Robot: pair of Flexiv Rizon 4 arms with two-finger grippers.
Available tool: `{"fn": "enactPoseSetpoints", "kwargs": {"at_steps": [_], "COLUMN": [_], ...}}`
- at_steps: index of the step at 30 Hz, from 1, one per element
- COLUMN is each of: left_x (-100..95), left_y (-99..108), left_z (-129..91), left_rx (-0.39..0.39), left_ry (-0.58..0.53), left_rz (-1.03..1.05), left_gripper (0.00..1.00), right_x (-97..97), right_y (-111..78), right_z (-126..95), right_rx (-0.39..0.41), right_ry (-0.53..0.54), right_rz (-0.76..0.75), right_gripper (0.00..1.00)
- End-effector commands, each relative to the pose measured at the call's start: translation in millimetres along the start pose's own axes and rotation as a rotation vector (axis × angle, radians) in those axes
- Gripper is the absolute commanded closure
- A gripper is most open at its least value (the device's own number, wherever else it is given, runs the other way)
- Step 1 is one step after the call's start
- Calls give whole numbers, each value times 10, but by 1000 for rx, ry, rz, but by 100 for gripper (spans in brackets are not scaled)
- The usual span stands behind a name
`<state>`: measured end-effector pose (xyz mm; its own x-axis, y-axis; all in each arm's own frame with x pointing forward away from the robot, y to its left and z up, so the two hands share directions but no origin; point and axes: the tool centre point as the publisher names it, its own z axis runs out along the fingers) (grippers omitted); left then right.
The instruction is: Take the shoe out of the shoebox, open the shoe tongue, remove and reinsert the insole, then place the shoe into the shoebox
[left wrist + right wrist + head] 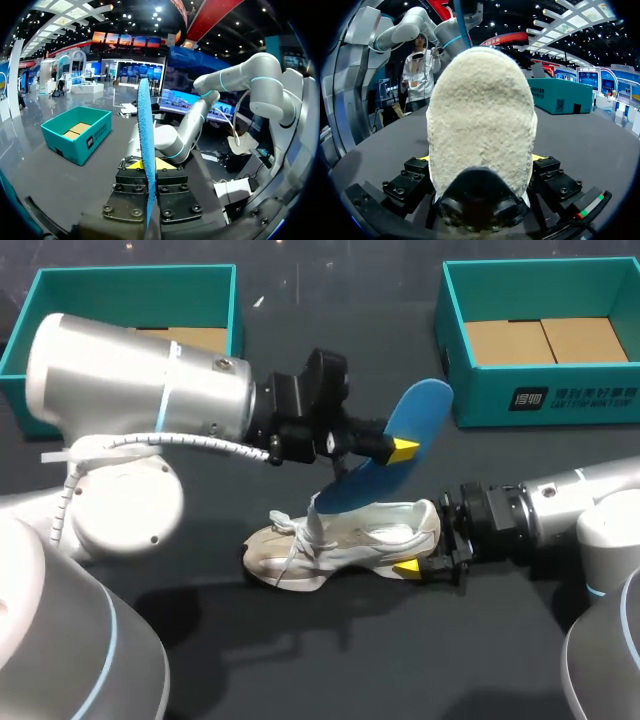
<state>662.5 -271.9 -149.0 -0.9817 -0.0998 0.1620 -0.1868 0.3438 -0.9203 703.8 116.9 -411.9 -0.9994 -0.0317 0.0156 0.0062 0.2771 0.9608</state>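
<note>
A cream sneaker (340, 540) stands on its sole on the dark table, toe pointing left. My right gripper (428, 538) clasps its heel from both sides; in the right wrist view the fuzzy heel (480, 125) fills the span between the yellow tips of the gripper (482, 159). Held in my shut left gripper (400, 448), the blue insole (415, 425) stands above the shoe, its lower end dipping towards the shoe's opening. The left wrist view shows the insole (146, 130) edge-on, pinched between the fingers of the gripper (148, 164).
Two teal shoeboxes stand at the back, one at the left (236, 310) and one at the right (560, 398), each showing a brown cardboard bottom. The right box also shows beside the insole (75, 132) and beyond the shoe (560, 95).
</note>
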Motion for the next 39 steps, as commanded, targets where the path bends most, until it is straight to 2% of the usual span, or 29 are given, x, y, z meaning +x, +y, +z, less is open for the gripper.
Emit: {"fn": "enactPoseSetpoints", "kwargs": {"at_steps": [1,5,8,16,28,39], "left_x": [16,16,23,261,261,510], "left_y": [45,45,-57,-539,-539,-351], "left_z": [-143,-143,-270,-773,-773,-983], "left_rx": [22,22,76,229,229,284], "left_ry": [5,5,15,74,74,78], "left_rz": [3,3,-72,-165,-165,-244], "left_gripper": [100,100,100,100,100,100], "right_x": [10,10,10,10,10,10], "right_y": [4,4,4,4,4,4], "right_z": [11,11,11,11,11,11], "right_rx": [4,4,4,4,4,4], "right_ry": [-2,-2,-2,-2,-2,-2], "right_rz": [0,0,0,0,0,0], "right_gripper": [100,100,100,100,100,100]}}
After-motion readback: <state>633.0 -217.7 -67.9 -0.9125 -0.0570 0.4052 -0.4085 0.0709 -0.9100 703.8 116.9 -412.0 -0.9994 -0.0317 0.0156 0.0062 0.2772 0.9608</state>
